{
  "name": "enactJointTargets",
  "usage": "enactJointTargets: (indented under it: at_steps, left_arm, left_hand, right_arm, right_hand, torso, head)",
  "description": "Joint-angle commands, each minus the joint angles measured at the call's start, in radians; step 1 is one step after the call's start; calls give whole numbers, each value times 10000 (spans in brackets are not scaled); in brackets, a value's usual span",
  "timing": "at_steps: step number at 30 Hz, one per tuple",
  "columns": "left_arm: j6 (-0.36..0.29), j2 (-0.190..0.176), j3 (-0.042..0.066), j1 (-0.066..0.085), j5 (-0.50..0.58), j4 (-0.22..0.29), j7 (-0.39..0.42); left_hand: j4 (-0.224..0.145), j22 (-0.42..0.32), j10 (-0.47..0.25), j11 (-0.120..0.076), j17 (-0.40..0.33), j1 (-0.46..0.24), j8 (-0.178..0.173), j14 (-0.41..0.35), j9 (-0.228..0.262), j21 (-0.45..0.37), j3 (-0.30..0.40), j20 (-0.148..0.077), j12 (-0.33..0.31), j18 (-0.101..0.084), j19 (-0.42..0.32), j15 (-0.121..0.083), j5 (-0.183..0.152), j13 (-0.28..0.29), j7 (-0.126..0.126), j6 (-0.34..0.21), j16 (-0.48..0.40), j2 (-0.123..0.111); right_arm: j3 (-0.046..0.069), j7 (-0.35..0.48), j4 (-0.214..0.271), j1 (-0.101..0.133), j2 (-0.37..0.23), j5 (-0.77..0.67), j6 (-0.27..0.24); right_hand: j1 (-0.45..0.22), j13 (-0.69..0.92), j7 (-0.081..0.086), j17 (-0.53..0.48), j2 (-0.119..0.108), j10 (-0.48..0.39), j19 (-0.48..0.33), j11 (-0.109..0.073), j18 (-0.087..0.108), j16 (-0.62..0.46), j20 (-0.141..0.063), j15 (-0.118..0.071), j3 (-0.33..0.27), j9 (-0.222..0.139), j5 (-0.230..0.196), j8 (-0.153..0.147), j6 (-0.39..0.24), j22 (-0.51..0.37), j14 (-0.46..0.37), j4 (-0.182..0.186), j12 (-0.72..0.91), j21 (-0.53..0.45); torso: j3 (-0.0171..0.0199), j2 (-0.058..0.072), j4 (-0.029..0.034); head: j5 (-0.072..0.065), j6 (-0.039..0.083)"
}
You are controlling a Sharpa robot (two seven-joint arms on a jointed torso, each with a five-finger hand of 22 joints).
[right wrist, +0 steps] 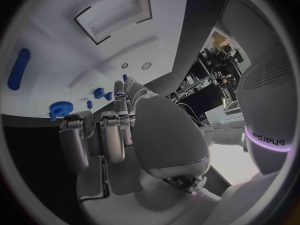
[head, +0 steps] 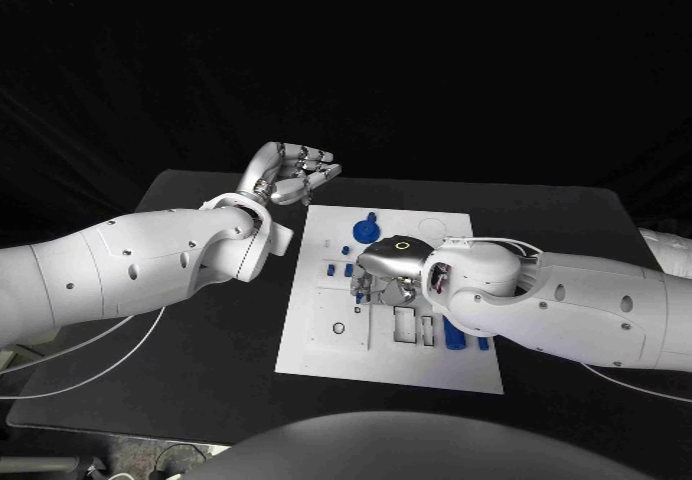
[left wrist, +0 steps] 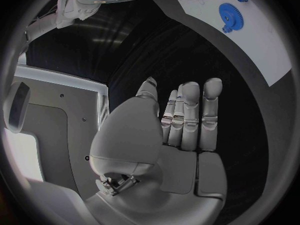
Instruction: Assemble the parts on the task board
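Observation:
The white task board (head: 433, 365) lies in the middle of the black table. A blue gear (head: 365, 229) sits near the board's far edge, and small blue parts (head: 339, 270) lie just nearer than it. My right hand (head: 382, 285) reaches down onto the board's middle. In the right wrist view its thumb and one finger meet around a small blue peg (right wrist: 125, 77), the other fingers (right wrist: 109, 130) curled in; the gear (right wrist: 60, 108) and a long blue piece (right wrist: 19, 68) lie beyond. My left hand (head: 296, 170) hovers off the board's far left corner, fingers (left wrist: 187, 115) straight and holding nothing.
Rectangular recesses (head: 408, 325) and a small ring (head: 338, 327) mark the board's near half, with more blue pieces (head: 454, 340) beside them. White cables (head: 87, 345) trail off the table's left side. Bare table (head: 188, 340) flanks the board.

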Motion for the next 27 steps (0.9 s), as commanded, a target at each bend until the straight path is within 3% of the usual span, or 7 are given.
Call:
enactJointTargets:
  at_steps: [1,18,27]
  left_arm:
    - [76,-1,9,5,-50,43,104]
    - [78,-113,10,7,-54,155,100]
    - [85,-134,11,7,-55,151,119]
  left_hand:
    - [-6,-9,-66,-33,-4,-5,-34,10,-17,-61,-44,15,-59,147,44,40,61,-15,43,4,-44,80]
    - [-8,-8,-69,-33,-7,17,-37,11,-18,-63,-47,15,-57,145,56,40,62,-15,44,-1,-51,89]
    - [-8,-8,-69,-33,-7,17,-37,11,-18,-63,-47,15,-57,145,56,40,62,-15,44,-1,-51,89]
  right_arm:
    - [2,-124,-31,-24,82,-313,272]
    - [1,-262,-193,-210,251,-606,565]
    - [1,-261,-257,-222,318,-622,585]
  right_hand:
    - [64,-16,78,2635,22,-35,1047,33,-143,41,100,63,57,84,36,-27,-16,2633,1025,19,-41,45]
    - [64,-17,88,2635,-4,-75,1047,40,-143,41,113,73,69,78,26,-51,-44,2633,1025,5,-50,45]
    - [47,-15,95,2635,-9,-86,1047,47,-143,41,119,79,71,77,10,-59,-49,2633,1025,11,-48,45]
  torso:
    - [-1,0,1]
    - [2,3,10]
    - [8,-11,-1]
  head:
    - [-27,0]
    - [-115,0]
    - [-63,0]
